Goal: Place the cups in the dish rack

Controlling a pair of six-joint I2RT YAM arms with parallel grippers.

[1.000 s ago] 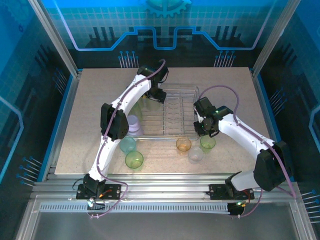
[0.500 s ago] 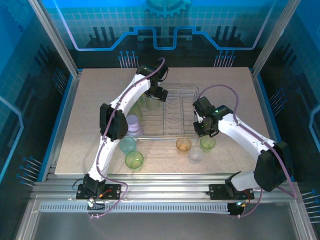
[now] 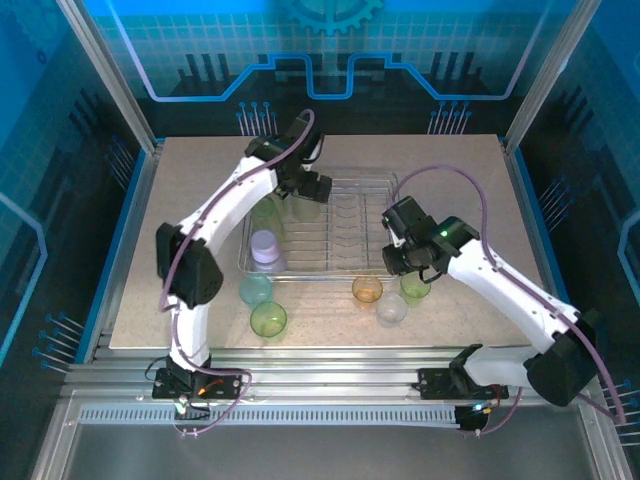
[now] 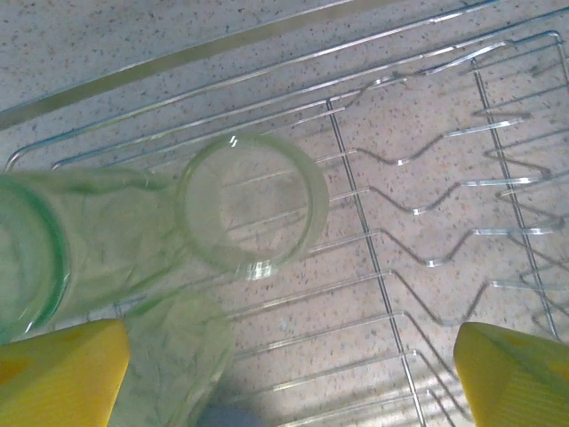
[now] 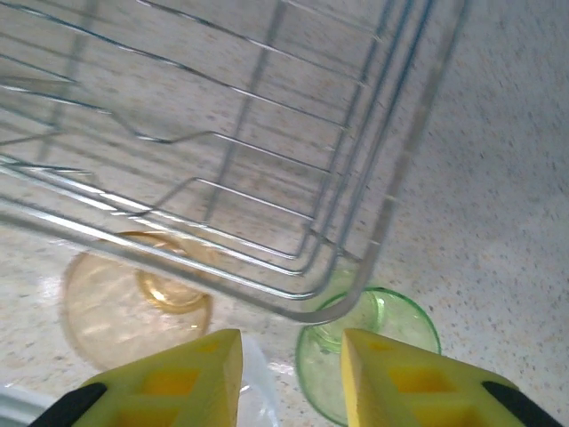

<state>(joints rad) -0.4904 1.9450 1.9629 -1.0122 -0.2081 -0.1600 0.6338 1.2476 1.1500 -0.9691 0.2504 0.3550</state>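
Note:
The dish rack point(image 3: 345, 262) lies mid-table. My left gripper point(image 3: 306, 190) hovers over its far left corner, open wide, with nothing between the yellow fingertips point(image 4: 55, 372). Below it a pale green cup point(image 4: 253, 201) stands in the rack, with two more green cups point(image 4: 53, 249) beside it and a lilac cup point(image 3: 265, 245) nearer. My right gripper point(image 3: 402, 262) hangs over the rack's near right corner point(image 5: 356, 294), its jaws partly apart and empty. Beneath it on the table stand a green cup point(image 5: 373, 347), an amber cup point(image 5: 124, 307) and a clear cup point(image 3: 391, 308).
A teal cup point(image 3: 255, 290) and a green cup point(image 3: 268, 319) stand on the table in front of the rack's left end. Bare speckled tabletop point(image 3: 180, 220) stretches left and right of the rack. Metal frame posts point(image 3: 110, 80) border the table.
My left gripper has opened wider and shifted slightly over the rack's far left corner, while its elbow swung out to the left. My right gripper's jaws have parted a little.

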